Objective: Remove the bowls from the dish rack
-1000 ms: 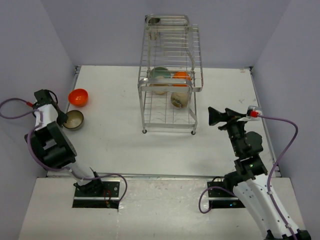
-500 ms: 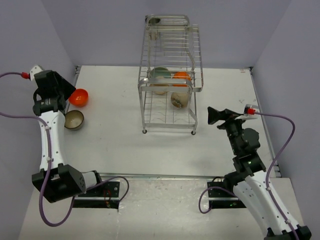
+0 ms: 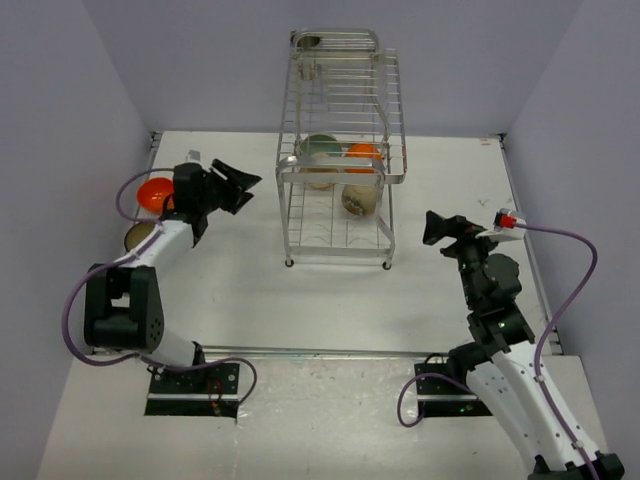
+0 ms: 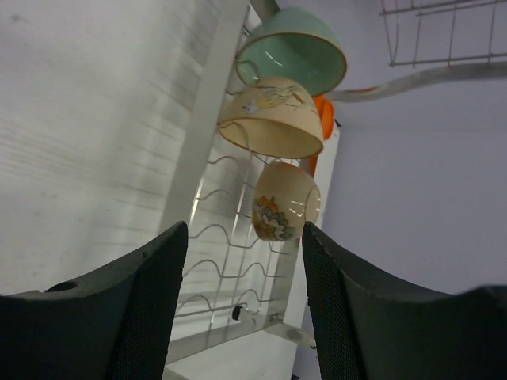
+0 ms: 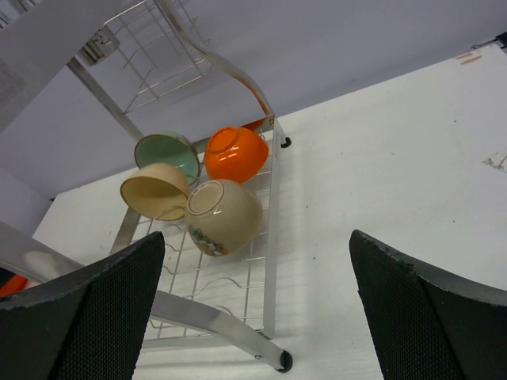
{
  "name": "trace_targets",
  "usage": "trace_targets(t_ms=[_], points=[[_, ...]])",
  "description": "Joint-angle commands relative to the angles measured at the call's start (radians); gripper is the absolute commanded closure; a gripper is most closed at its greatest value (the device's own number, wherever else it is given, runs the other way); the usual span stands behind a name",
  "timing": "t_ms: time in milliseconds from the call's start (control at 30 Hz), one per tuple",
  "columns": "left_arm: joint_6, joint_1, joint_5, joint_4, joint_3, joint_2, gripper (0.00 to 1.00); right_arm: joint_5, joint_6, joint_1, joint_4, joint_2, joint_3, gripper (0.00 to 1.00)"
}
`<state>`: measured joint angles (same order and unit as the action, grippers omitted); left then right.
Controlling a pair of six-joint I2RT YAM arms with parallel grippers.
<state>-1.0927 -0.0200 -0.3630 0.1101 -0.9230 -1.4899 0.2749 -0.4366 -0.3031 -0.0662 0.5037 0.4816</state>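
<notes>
The flat white bench (image 3: 230,290), walled in pale purple, carries the tall two-tier dish rack of shiny silver wire (image 3: 340,120) at its far middle. The left arm's black claw (image 3: 245,185) hangs over the bench to the left of the rack and points at it, its fingers partly open with nothing between them. The right arm's black claw (image 3: 432,228) sits off the rack's right side, also aimed at it, released and empty. Four bowls rest on their sides on the rack's lower wire shelf, crowded together behind the thin bars. A pale mint green bowl (image 5: 166,154) and a bright orange bowl (image 5: 236,153) lie farthest back. A cream-beige bowl with a painted bird (image 4: 269,119) is just in front of the mint one. A rounder cream bowl with a flower pattern (image 5: 223,215) lies nearest the shelf's open middle and touches its neighbours. Out on the bench by the left wall stands a second bright orange bowl (image 3: 153,193). Just nearer is a dull brown-olive bowl (image 3: 138,237), half covered by the left arm. A purple cable (image 3: 560,290) loops from each wrist.
</notes>
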Motion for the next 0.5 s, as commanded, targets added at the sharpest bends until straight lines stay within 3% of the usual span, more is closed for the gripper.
trace_targets(t_ms=[0,200,467], points=[[-0.232,-0.086,0.089,0.336,0.006,-0.012,0.39,0.055,0.024,-0.004,0.008,-0.016,0.045,0.01],[-0.436,-0.231,0.222,0.404,-0.039,-0.145,0.39,0.069,0.032,-0.002,0.006,-0.016,0.043,0.01],[-0.582,-0.291,0.297,0.474,-0.122,-0.302,0.41,0.067,0.035,-0.002,-0.012,-0.019,0.031,0.01]])
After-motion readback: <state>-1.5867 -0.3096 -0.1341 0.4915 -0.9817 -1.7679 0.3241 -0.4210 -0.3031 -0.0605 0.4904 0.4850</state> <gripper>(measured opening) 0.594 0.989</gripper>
